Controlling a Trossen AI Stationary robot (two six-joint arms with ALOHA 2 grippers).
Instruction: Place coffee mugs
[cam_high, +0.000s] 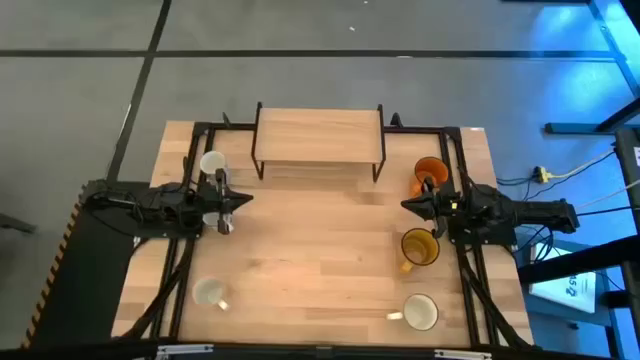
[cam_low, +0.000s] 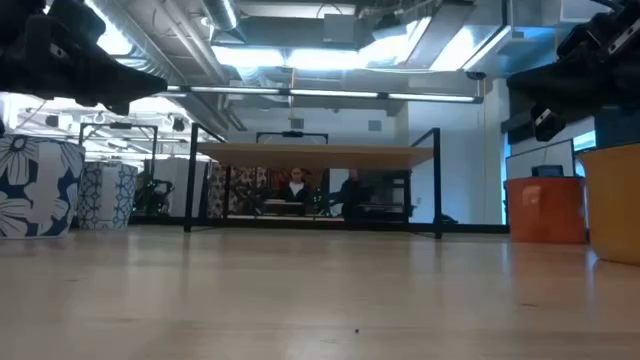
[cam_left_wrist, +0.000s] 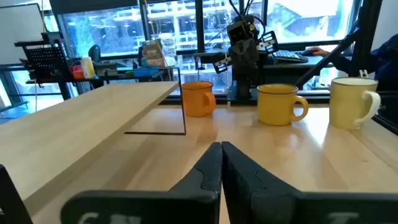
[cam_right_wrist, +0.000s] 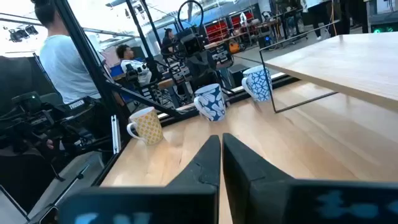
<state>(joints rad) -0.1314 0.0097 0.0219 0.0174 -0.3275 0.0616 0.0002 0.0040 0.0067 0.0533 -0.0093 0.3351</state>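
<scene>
Six mugs stand upright on the wooden table. On the left side are a white mug (cam_high: 212, 163), another partly hidden under my left arm (cam_high: 217, 222), and a third (cam_high: 208, 293). The right wrist view shows two of them with blue flower print (cam_right_wrist: 211, 101) (cam_right_wrist: 257, 84) and one cream (cam_right_wrist: 147, 124). On the right side stand the orange mug (cam_high: 428, 172), the amber mug (cam_high: 418, 247) and a cream mug (cam_high: 420, 312). My left gripper (cam_high: 240, 200) and right gripper (cam_high: 406, 205) hover above the table, both shut and empty, pointing at each other.
A low wooden shelf on black metal legs (cam_high: 318, 140) stands at the table's far middle. Bare tabletop lies between the two grippers (cam_high: 320, 250). People sit at desks in the room beyond (cam_right_wrist: 59, 56).
</scene>
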